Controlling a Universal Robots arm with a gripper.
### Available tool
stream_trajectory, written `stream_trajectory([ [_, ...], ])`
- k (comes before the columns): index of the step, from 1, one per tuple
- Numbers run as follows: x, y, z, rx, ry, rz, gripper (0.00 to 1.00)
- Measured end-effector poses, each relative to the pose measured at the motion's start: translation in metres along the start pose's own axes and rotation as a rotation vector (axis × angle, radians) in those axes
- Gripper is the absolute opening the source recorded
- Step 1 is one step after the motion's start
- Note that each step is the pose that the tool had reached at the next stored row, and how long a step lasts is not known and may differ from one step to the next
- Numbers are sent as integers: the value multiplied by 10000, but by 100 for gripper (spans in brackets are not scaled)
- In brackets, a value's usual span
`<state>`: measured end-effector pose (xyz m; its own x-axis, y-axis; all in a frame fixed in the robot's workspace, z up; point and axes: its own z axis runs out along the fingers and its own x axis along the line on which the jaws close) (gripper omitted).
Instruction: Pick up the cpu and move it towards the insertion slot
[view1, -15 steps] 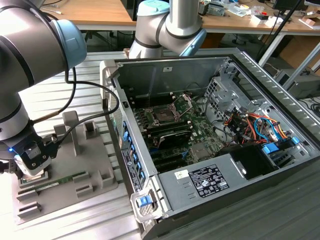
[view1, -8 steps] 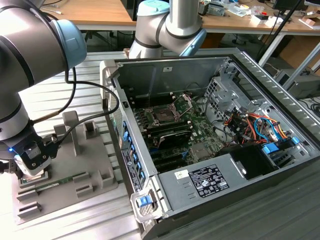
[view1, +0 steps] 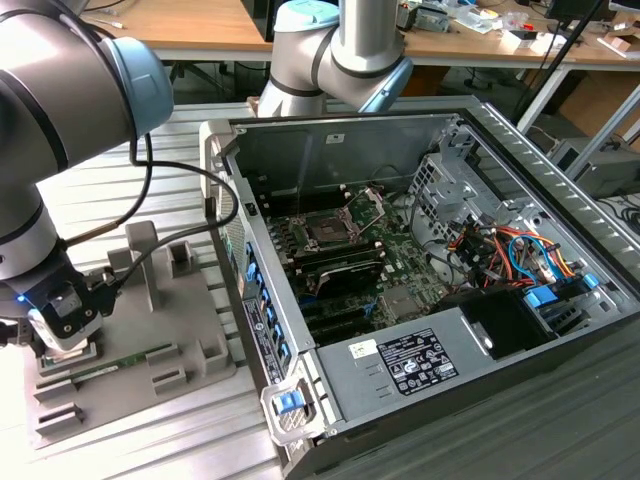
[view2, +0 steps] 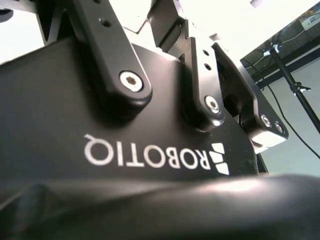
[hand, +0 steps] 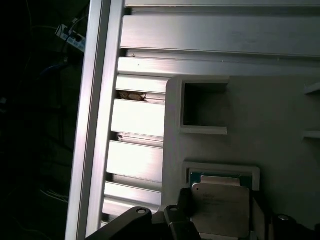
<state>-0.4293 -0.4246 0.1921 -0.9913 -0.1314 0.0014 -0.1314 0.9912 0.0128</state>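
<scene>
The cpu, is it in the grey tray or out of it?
In. In the first wrist view the cpu lies flat inside a raised frame on the grey tray.

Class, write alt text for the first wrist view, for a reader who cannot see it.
A silver-topped cpu sits in a grey tray, with the dark gripper flanking it on two sides. An empty square pocket is nearby in the tray, which rests on a ribbed metal table.
</scene>
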Motion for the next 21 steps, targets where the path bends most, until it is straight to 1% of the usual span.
stream_trajectory([
  [3, 0, 1, -24, -1, -1, 0, 55],
  [13, 0, 1, -67, -1, -1, 0, 55],
  [21, 0, 1, -83, -2, -1, 0, 55],
])
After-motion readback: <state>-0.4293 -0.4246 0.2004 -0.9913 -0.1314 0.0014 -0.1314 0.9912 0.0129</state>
